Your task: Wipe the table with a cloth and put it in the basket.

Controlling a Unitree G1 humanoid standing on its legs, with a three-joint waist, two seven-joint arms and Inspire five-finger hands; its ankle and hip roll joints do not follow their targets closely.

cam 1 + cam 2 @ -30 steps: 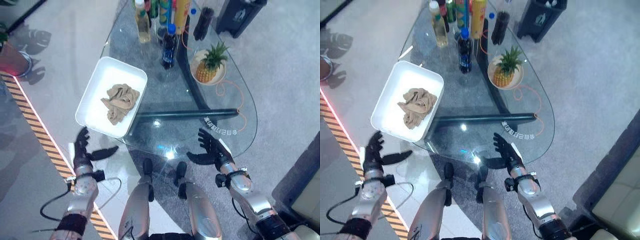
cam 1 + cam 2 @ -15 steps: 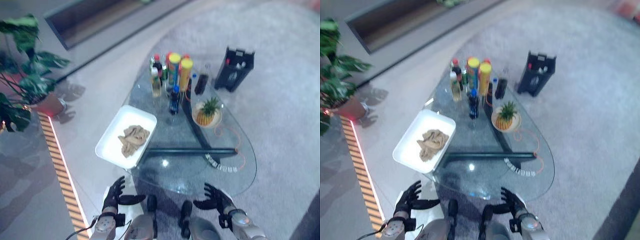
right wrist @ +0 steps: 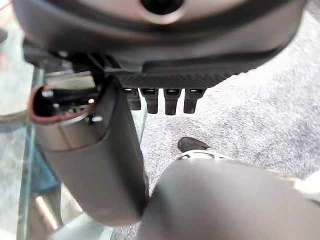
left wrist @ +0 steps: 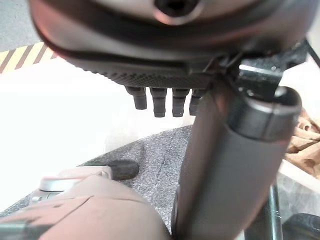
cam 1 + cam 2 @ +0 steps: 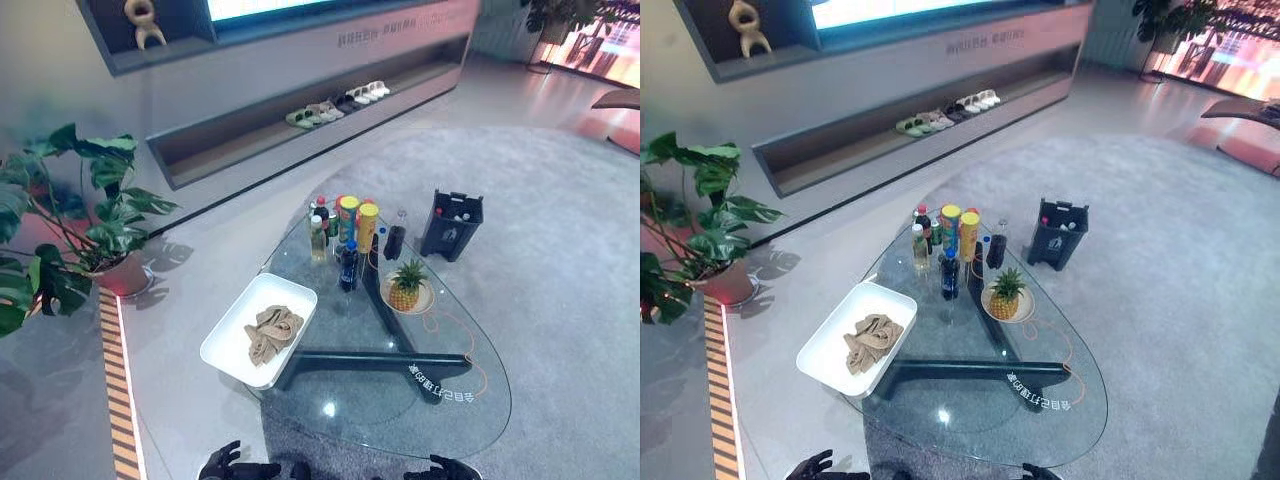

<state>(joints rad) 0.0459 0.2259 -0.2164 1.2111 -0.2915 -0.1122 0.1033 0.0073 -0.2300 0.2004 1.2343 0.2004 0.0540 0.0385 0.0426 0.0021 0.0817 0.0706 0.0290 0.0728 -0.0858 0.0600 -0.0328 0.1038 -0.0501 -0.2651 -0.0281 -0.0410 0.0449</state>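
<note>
The tan cloth (image 5: 272, 332) lies crumpled in the white basket (image 5: 228, 345) at the glass table's (image 5: 455, 425) left edge. It appears light, soft and limp; pinch a raised fold. The left hand (image 5: 228, 466) and right hand (image 5: 447, 468) hang below the near edge, fingers relaxed, empty.

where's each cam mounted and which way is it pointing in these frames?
Left eye: on the head, looking down and forward over the glass table, white basket with cloth, bottles, pineapple; left hand and right hand at the near edge.
Right eye: same head, same scene from slightly to the right.
Left wrist: on the left arm, looking along its open hand toward the cloth.
Right wrist: on the right arm, looking along its open hand at the table edge and carpet.
</note>
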